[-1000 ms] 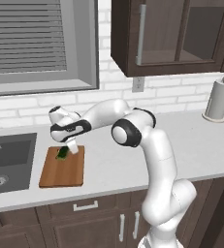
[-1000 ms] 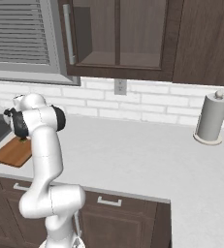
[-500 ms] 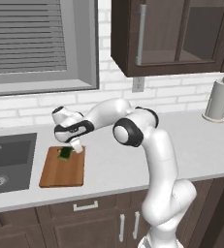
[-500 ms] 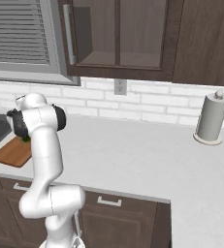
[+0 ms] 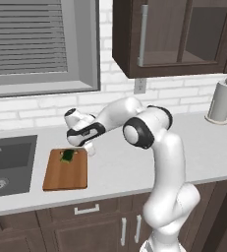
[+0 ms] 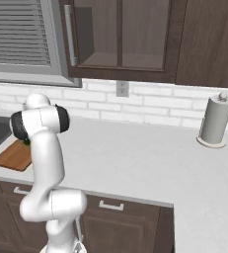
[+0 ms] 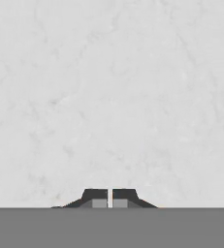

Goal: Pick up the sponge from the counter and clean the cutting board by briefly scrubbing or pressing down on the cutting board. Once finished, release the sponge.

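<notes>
Sink [image 5: 7, 162] left of cutting board [image 5: 66, 174]

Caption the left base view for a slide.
Sponge lies released on the cutting board; shut end effector hangs beside it over the counter.

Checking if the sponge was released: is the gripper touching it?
Apart. Left base view: sponge lies on the cutting board; gripper hangs beside it, shut.
</notes>
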Tool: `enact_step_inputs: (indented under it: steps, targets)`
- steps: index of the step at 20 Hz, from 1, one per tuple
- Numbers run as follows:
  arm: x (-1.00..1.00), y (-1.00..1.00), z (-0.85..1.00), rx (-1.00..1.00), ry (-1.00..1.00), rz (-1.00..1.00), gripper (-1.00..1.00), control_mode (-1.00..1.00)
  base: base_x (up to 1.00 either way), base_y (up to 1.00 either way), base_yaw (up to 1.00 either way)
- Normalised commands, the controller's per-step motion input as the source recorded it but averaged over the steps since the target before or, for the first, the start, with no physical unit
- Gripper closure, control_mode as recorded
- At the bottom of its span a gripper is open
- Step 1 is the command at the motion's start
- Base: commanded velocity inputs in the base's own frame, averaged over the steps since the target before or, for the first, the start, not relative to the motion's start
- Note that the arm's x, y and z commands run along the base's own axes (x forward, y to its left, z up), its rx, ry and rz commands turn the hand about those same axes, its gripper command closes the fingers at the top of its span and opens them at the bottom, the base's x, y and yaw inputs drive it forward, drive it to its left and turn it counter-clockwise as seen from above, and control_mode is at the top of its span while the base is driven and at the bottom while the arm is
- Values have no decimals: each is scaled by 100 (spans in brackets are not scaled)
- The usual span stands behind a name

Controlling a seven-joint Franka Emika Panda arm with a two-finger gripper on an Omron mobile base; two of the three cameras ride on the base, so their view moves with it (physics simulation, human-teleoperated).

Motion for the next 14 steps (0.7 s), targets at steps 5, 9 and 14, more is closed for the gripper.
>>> enact_step_inputs:
  steps: [5,9,14]
  targets:
    - [-41,-76,81,22,-2,-11,100,-100,0,0,0]
    - [-78,-70,100,51,-7,-6,100,-100,0,0,0]
    - [-99,-69,93,57,-7,0,100,-100,0,0,0]
